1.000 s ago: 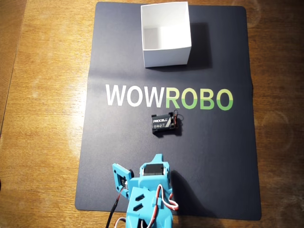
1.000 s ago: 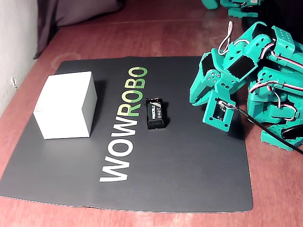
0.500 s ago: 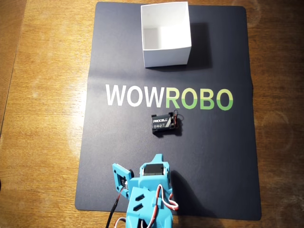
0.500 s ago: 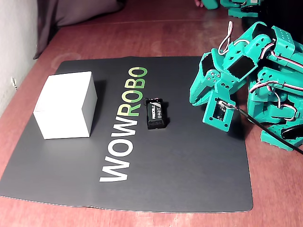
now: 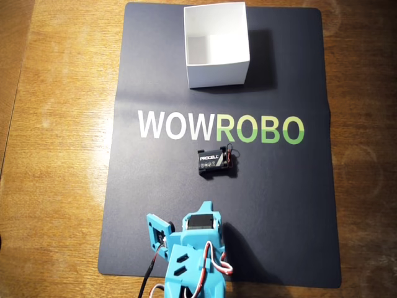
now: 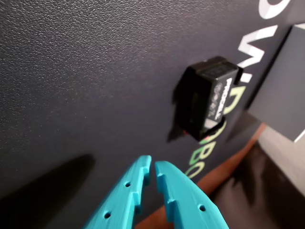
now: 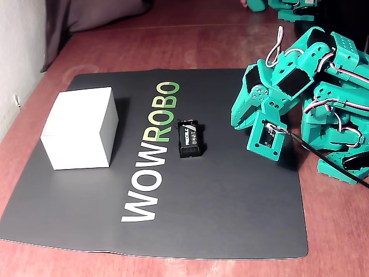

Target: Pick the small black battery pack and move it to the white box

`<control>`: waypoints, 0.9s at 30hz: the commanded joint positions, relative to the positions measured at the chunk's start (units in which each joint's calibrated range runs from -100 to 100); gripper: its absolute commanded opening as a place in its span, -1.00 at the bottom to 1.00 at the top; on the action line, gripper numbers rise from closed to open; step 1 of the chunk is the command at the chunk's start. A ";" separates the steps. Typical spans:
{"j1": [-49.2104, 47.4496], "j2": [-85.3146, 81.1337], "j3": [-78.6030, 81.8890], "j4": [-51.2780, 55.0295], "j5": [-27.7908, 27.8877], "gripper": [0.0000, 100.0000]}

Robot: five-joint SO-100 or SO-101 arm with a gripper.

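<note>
The small black battery pack [image 5: 216, 161] lies flat on the dark mat just below the "ROBO" lettering, with thin red and black wires at its right end in the overhead view. It also shows in the fixed view [image 7: 190, 139] and in the wrist view [image 6: 209, 101]. The white box [image 5: 217, 73] stands open-topped at the mat's far edge; the fixed view shows the white box [image 7: 81, 128] at the left. My teal gripper [image 5: 205, 204] hovers near the mat's near edge, short of the battery pack and pointing toward it. Its fingers [image 6: 128, 191] are shut and empty; the gripper [image 7: 236, 123] touches nothing.
A black mat [image 5: 155, 186] with "WOWROBO" lettering covers the wooden table [image 5: 56, 155]. The teal arm body [image 7: 328, 98] and its cables fill the right side of the fixed view. A grey wall [image 7: 17, 52] runs along the left there.
</note>
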 commanded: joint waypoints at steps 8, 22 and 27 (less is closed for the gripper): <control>-0.14 0.57 -4.70 0.12 0.18 -0.98; 0.33 22.40 -21.03 0.03 0.18 -0.98; 0.69 38.01 -36.36 0.20 0.18 -0.98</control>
